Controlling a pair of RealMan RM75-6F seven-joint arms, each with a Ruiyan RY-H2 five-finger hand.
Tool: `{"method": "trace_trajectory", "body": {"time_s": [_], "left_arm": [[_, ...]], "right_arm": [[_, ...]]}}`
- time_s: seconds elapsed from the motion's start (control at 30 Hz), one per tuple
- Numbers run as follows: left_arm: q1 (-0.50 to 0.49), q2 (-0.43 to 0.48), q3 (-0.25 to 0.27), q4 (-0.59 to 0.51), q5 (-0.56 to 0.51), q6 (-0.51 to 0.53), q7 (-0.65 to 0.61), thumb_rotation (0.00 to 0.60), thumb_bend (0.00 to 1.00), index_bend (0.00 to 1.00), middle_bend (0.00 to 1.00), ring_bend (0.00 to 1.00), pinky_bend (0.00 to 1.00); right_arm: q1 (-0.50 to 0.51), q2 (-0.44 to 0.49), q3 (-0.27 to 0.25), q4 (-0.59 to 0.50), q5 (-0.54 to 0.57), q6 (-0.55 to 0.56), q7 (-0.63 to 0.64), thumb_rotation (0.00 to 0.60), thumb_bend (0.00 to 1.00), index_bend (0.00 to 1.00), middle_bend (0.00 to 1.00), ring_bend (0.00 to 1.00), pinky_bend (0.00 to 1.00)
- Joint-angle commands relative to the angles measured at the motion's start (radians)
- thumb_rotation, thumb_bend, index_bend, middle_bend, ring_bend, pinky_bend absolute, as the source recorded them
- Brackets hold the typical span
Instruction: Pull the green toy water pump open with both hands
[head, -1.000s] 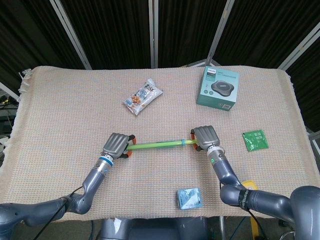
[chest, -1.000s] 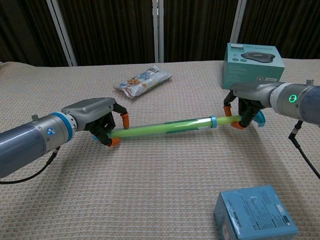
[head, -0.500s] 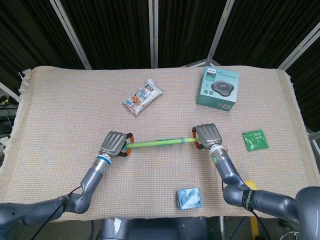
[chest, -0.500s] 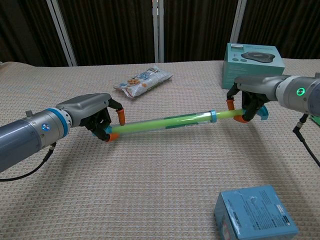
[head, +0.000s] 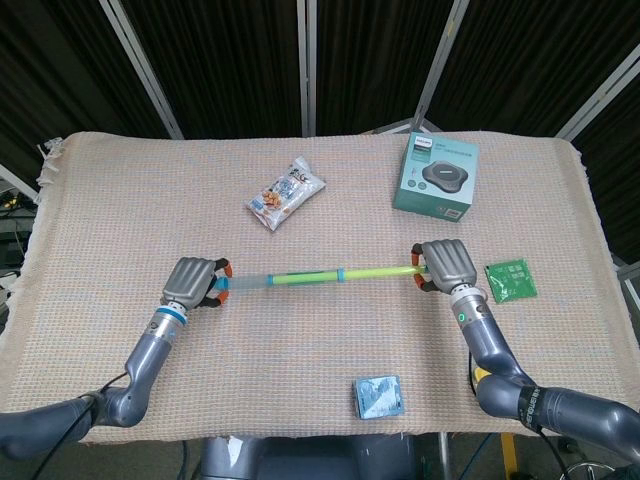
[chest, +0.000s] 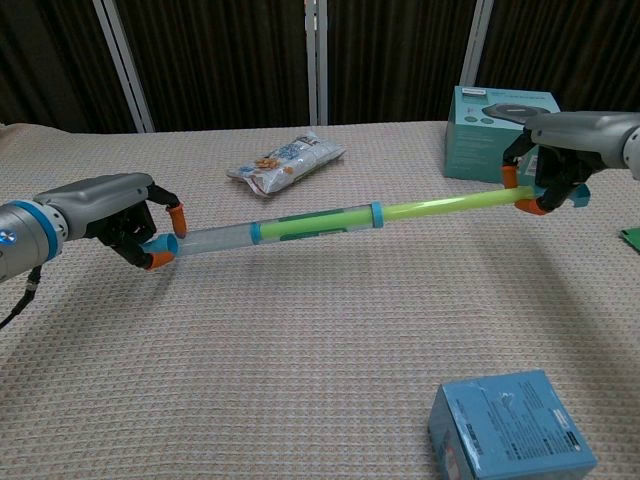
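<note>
Left hand (head: 193, 282) gripping pump (head: 310, 275) barrel end, right hand (head: 446, 265) gripping rod end. Pump hanging extended above worktop (head: 120, 200) middle, spanning toward left and right edges. Both hands closing tight around it.

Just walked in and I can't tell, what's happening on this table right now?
Two robot arms are holding a green toy water pump above the cloth-covered table. The left robot hand grips the clear barrel end, and the right robot hand grips the end of the green plunger rod. The rod is drawn well out of the barrel. A snack bag and boxes lie untouched nearby.
</note>
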Motion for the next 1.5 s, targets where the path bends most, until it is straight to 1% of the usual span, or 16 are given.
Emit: {"method": "trace_trajectory", "body": {"time_s": [0.03,0.33,0.77,0.8,0.83,0.9,0.93,0.97,1.0,1.13,1.23,1.3,1.33,1.4,1.43,1.5], "left_arm": [[0.031,0.050,0.020,-0.011,0.007,0.009,-0.030,0.600,0.44,0.70,0.89,0.84,1.00],[0.071,0.112,0.045,0.006,0.027,0.009,-0.094,0.600,0.44,0.70,0.89,0.84,1.00],[0.083,0.121,0.053,0.022,0.051,0.009,-0.129,0.600,0.44,0.68,0.89,0.84,1.00],[0.083,0.120,0.053,0.023,0.053,0.009,-0.130,0.600,0.43,0.63,0.89,0.84,1.00],[0.083,0.119,0.054,0.024,0.054,0.008,-0.130,0.600,0.42,0.58,0.89,0.84,1.00],[0.083,0.118,0.056,0.027,0.061,0.007,-0.135,0.600,0.34,0.30,0.89,0.84,1.00],[0.084,0.117,0.057,0.027,0.064,0.006,-0.139,0.600,0.30,0.20,0.89,0.84,1.00],[0.085,0.117,0.059,0.028,0.069,0.005,-0.145,0.600,0.21,0.08,0.89,0.84,1.00],[0.087,0.119,0.061,0.027,0.070,0.003,-0.150,0.600,0.14,0.02,0.88,0.84,1.00],[0.116,0.174,0.058,-0.037,0.086,0.044,-0.176,0.600,0.07,0.00,0.84,0.83,1.00],[0.144,0.223,0.054,-0.094,0.107,0.093,-0.200,0.600,0.07,0.00,0.75,0.78,0.98],[0.167,0.254,0.052,-0.134,0.137,0.139,-0.225,0.600,0.07,0.00,0.63,0.71,0.90],[0.180,0.265,0.052,-0.149,0.158,0.170,-0.239,0.600,0.07,0.00,0.58,0.67,0.85],[0.218,0.287,0.058,-0.178,0.226,0.262,-0.274,0.600,0.05,0.00,0.41,0.51,0.62],[0.236,0.299,0.065,-0.194,0.251,0.298,-0.284,0.600,0.04,0.00,0.34,0.43,0.52],[0.276,0.335,0.085,-0.245,0.294,0.362,-0.287,0.600,0.00,0.00,0.13,0.17,0.23]], "right_arm": [[-0.023,0.036,-0.010,-0.035,-0.021,0.023,0.008,0.600,0.49,0.69,1.00,1.00,1.00],[-0.058,0.094,-0.016,-0.078,-0.043,0.051,0.020,0.600,0.49,0.69,1.00,1.00,1.00],[-0.073,0.113,-0.020,-0.108,-0.051,0.063,0.015,0.600,0.49,0.66,1.00,1.00,1.00],[-0.074,0.111,-0.020,-0.107,-0.052,0.063,0.015,0.600,0.47,0.63,1.00,1.00,1.00],[-0.074,0.110,-0.020,-0.106,-0.052,0.063,0.015,0.600,0.41,0.54,1.00,1.00,1.00],[-0.075,0.106,-0.023,-0.101,-0.056,0.059,0.016,0.600,0.23,0.31,1.00,1.00,1.00],[-0.076,0.104,-0.023,-0.098,-0.056,0.058,0.017,0.600,0.11,0.18,1.00,1.00,1.00],[-0.077,0.103,-0.025,-0.095,-0.056,0.055,0.018,0.600,0.04,0.08,0.99,1.00,1.00],[-0.079,0.101,-0.026,-0.091,-0.057,0.056,0.019,0.600,0.01,0.04,0.99,1.00,1.00],[-0.107,0.121,-0.032,-0.113,-0.076,0.081,0.041,0.600,0.00,0.00,0.93,0.96,1.00],[-0.146,0.159,-0.041,-0.154,-0.127,0.114,0.086,0.600,0.00,0.00,0.84,0.89,0.98],[-0.179,0.190,-0.050,-0.185,-0.173,0.140,0.129,0.600,0.00,0.00,0.74,0.82,0.92],[-0.196,0.205,-0.055,-0.198,-0.200,0.156,0.152,0.600,0.00,0.00,0.67,0.76,0.84],[-0.245,0.243,-0.070,-0.228,-0.272,0.204,0.217,0.600,0.00,0.00,0.51,0.63,0.68],[-0.269,0.258,-0.079,-0.238,-0.310,0.230,0.248,0.600,0.00,0.00,0.41,0.51,0.55],[-0.323,0.288,-0.107,-0.246,-0.400,0.290,0.310,0.600,0.00,0.00,0.24,0.29,0.31]]}}
